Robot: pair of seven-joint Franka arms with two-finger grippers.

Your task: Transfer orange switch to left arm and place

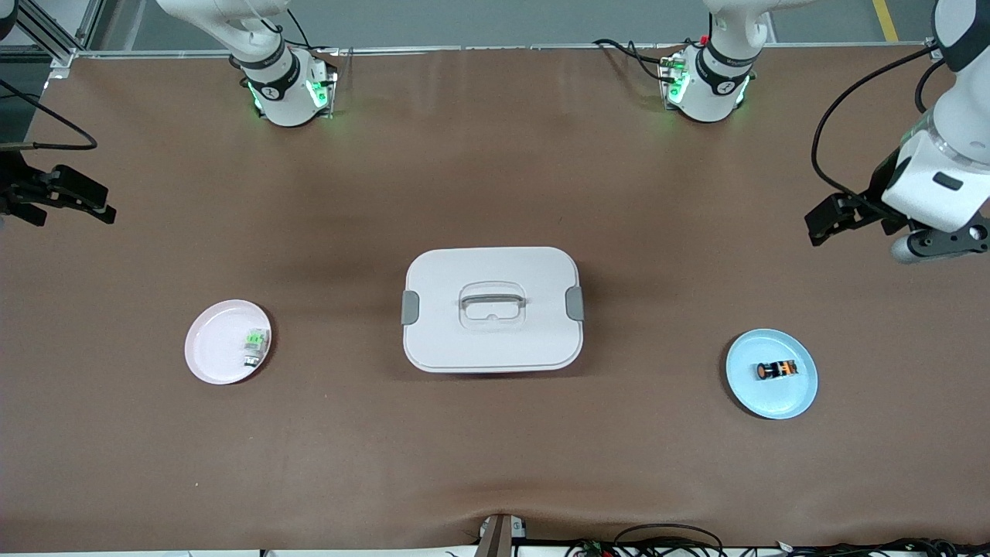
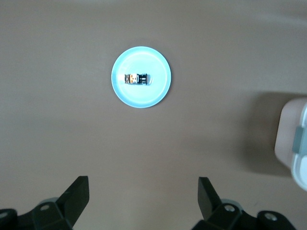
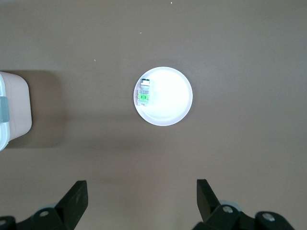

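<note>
The orange switch (image 1: pixel 776 370) lies on its side on a light blue plate (image 1: pixel 762 398) toward the left arm's end of the table. The left wrist view shows that switch (image 2: pixel 136 78) on its plate (image 2: pixel 142 99) from high above. My left gripper (image 1: pixel 839 220) hangs open and empty in the air near that end of the table, its fingers (image 2: pixel 76 194) spread wide. My right gripper (image 1: pixel 73 210) hangs open and empty over the right arm's end. The white box (image 1: pixel 464 267) with a grey handle stands at the table's middle, between the two plates.
A green-and-silver switch (image 1: pixel 255 346) lies on a pink plate (image 1: pixel 213 352) toward the right arm's end, also seen from the right wrist as the switch (image 3: pixel 145 92) on its plate (image 3: pixel 172 103). The box's edge (image 2: pixel 295 148) shows in the left wrist view. Cables run along the table's front edge.
</note>
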